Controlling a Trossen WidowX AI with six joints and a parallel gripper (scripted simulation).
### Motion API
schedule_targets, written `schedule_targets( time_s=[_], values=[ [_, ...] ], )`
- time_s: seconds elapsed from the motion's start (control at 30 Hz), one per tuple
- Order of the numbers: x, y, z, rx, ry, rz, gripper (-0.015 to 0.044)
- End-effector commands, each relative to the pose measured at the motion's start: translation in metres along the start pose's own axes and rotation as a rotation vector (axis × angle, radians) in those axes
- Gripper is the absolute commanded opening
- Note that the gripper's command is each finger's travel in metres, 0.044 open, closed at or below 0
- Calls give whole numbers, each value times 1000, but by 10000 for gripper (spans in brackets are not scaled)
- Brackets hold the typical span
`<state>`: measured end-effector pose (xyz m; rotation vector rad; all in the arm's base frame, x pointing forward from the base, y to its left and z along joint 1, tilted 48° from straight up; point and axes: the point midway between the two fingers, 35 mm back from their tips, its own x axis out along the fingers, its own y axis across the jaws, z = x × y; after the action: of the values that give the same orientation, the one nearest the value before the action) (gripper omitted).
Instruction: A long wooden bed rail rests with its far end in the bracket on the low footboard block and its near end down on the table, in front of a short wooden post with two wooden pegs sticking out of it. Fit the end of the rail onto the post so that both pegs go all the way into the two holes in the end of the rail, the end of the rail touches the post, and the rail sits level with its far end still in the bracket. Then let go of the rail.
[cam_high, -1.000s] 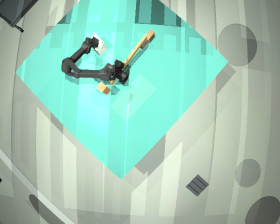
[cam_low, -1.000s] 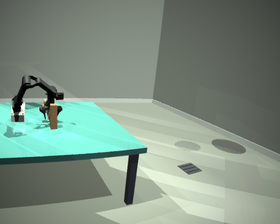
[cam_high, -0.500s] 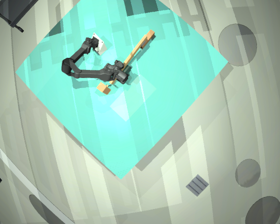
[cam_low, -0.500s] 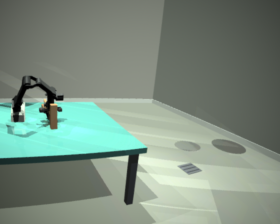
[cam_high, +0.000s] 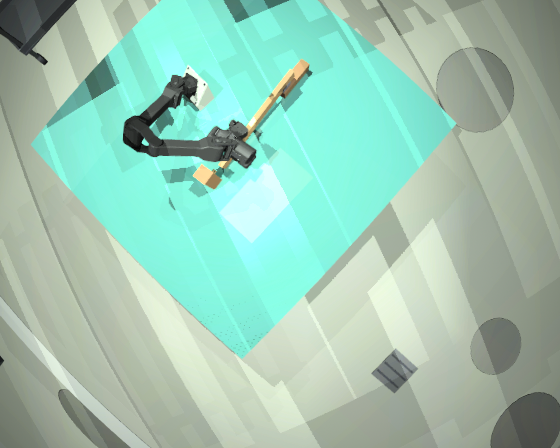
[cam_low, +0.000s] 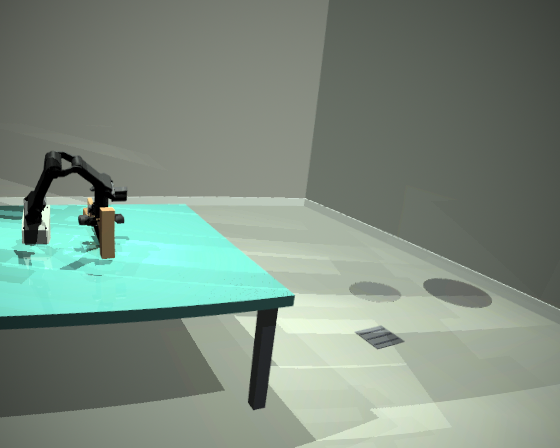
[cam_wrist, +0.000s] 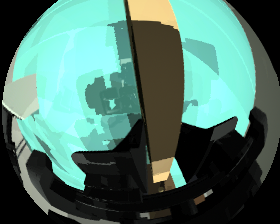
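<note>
The long wooden rail (cam_high: 265, 107) (cam_wrist: 157, 75) runs from the footboard block (cam_high: 301, 69) toward the post (cam_high: 206, 175) (cam_low: 107, 235). Its far end lies at the bracket on the block. Its near end is close in front of the post, with a narrow gap between them where something dark and small shows. My gripper (cam_high: 242, 140) (cam_wrist: 150, 120) is shut on the rail, nearer its post end, one finger on each side. The wrist view shows mostly the table, with the rail's shaded face down the middle. The pegs and holes cannot be made out, and the near end's height is unclear.
The arm's pale base plate (cam_high: 201, 95) (cam_low: 45, 225) stands on the turquoise table (cam_high: 320, 200) (cam_low: 200, 270), to one side of the rail. The arm reaches over the rail from that side. Patchy shadows and bright reflections cover the table top.
</note>
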<state>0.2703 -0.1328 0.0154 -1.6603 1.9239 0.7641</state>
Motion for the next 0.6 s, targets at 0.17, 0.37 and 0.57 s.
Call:
schedule_targets(
  time_s=[0.17, 0.37, 0.57],
  values=[
    [0, 0, 0, -2, 3, 0, 0],
    [-3, 0, 0, -2, 3, 0, 0],
    [-6, 0, 0, -2, 3, 0, 0]
  ],
)
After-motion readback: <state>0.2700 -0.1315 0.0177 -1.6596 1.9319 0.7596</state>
